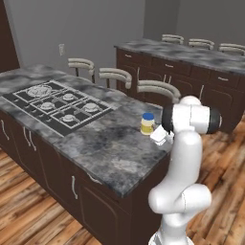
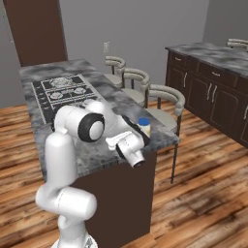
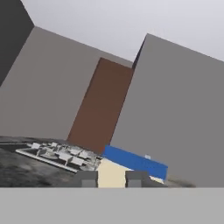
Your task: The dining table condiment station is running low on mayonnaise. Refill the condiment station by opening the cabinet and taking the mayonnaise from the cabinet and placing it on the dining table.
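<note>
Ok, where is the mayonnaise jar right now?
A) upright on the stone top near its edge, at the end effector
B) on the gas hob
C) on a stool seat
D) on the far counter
A: the mayonnaise jar stands upright on the dining table by its edge, with the end effector closed around it, apart from the hob.

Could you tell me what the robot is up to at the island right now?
The white arm has brought the mayonnaise to the dining table. The jar stands upright on the stone top near the edge by the stools, well away from the gas hob. In the hand view, the pincer is shut on the jar, its dark fingertips either side of the cream body below the blue lid. It has not yet let go.
</note>
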Controlling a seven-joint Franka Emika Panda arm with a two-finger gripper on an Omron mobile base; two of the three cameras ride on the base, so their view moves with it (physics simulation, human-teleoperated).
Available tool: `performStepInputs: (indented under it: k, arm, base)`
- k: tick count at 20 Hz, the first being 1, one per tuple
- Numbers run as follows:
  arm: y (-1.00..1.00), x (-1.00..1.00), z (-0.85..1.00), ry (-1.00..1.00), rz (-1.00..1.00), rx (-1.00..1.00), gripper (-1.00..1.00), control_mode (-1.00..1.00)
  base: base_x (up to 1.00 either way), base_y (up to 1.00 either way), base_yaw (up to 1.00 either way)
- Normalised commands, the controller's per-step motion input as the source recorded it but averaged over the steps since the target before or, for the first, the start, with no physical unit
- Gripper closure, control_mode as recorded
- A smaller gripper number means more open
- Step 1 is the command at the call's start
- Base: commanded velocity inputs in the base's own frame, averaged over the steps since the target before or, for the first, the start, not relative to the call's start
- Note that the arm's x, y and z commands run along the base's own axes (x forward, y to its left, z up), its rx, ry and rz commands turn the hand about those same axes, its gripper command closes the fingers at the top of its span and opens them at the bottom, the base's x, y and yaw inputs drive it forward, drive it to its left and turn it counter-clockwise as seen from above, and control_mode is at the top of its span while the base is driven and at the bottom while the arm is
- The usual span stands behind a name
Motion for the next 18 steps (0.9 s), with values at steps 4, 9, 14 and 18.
performStepInputs:
  k: [4,9,14,18]
  arm:
    - [0.2,-0.6,0.4,-0.13,0.0,-0.03,-1.0,-1.0]
    - [0.06,-0.55,0.97,-0.05,-0.04,-0.06,-1.0,-1.0]
    - [-0.03,-0.6,1.0,0.08,-0.06,-0.08,-1.0,-1.0]
    - [-0.18,-0.52,1.0,0.15,-0.06,-0.05,-1.0,-1.0]
  base:
    - [0.0,0.0,0.0]
    - [0.0,0.0,0.0]
    - [0.0,0.0,0.0]
    - [0.0,0.0,0.0]
